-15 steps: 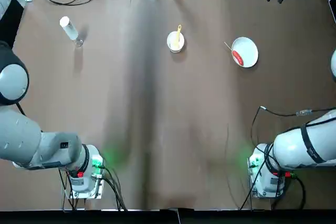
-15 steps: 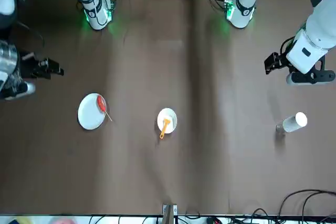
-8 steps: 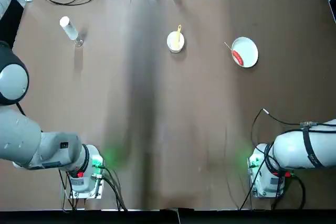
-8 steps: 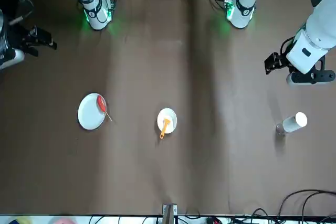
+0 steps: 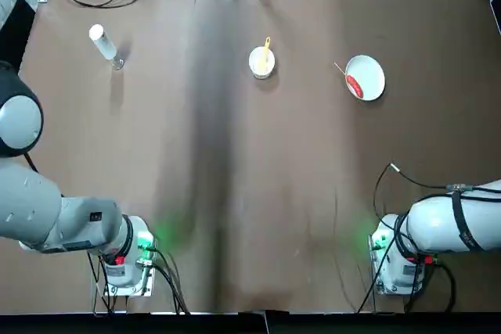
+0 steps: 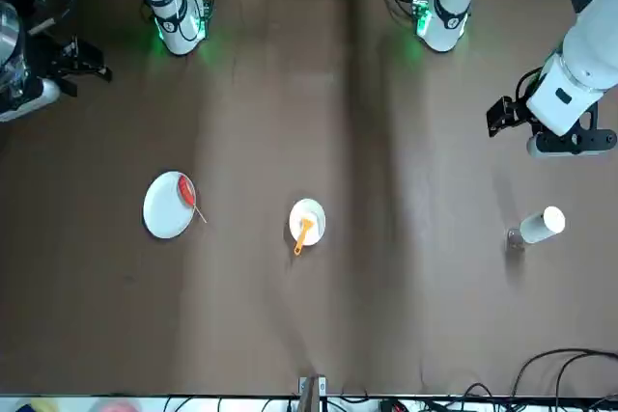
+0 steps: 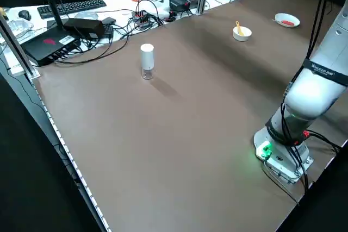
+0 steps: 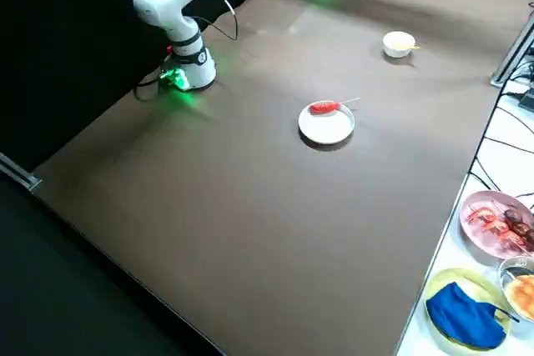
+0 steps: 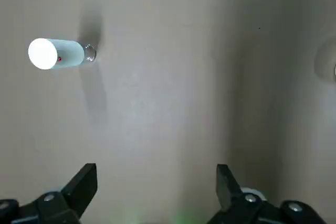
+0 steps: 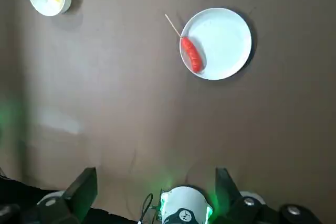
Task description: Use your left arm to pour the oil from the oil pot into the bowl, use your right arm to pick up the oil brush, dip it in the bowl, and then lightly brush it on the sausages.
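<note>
The oil pot [image 5: 103, 43], standing alone near the table's [image 5: 235, 193] far left corner, looks light, smooth and tippy, best gripped mid-body by the left claw [image 6: 541, 132], which hangs released nearby, empty.

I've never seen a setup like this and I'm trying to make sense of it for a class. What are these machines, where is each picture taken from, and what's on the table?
These are two white robot arms bolted side by side at a brown table. One picture looks straight down, one faces the robot from across the table, two look in from the sides, and two come from cameras on the wrists.

On the table stand a clear oil pot with a white cap, a small white bowl with a yellow oil brush resting in it, and a white plate holding a sausage on a stick.

Nothing is held. The left gripper hovers near the oil pot, fingers open. The right gripper is raised at the table's side, also open.
</note>
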{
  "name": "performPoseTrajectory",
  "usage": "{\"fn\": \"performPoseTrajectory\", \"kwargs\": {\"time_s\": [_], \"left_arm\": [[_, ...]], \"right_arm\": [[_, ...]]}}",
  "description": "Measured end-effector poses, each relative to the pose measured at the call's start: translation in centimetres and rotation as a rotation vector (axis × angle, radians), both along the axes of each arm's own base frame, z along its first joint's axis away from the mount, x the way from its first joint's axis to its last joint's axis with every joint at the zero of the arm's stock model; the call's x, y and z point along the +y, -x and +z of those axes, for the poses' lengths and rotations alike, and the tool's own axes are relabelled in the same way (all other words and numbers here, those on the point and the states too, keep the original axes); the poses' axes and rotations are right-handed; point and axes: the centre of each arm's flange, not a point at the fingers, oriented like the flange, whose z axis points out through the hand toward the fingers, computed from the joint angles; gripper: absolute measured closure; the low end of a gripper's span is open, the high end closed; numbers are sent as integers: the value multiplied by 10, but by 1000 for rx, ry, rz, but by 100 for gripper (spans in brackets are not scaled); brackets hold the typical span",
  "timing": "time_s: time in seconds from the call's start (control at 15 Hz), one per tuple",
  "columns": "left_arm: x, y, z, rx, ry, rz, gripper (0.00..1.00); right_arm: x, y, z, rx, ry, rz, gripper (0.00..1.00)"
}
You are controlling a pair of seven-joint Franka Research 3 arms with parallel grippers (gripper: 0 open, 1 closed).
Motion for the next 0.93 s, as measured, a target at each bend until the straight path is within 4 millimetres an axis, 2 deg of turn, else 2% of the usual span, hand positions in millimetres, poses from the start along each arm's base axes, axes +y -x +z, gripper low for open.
{"fn": "performPoseTrajectory", "kwargs": {"time_s": [0.27, 0.53, 0.73, 0.93], "left_arm": [[0, 0, 0, 0, 0, 0, 0], [0, 0, 0, 0, 0, 0, 0], [0, 0, 0, 0, 0, 0, 0], [0, 0, 0, 0, 0, 1, 0]], "right_arm": [[10, 3, 5, -10, 3, 20, 1], [6, 13, 18, -24, 8, 17, 1], [-2, 24, 40, -89, 46, 8, 1], [-7, 24, 47, -139, 77, -1, 1]]}}
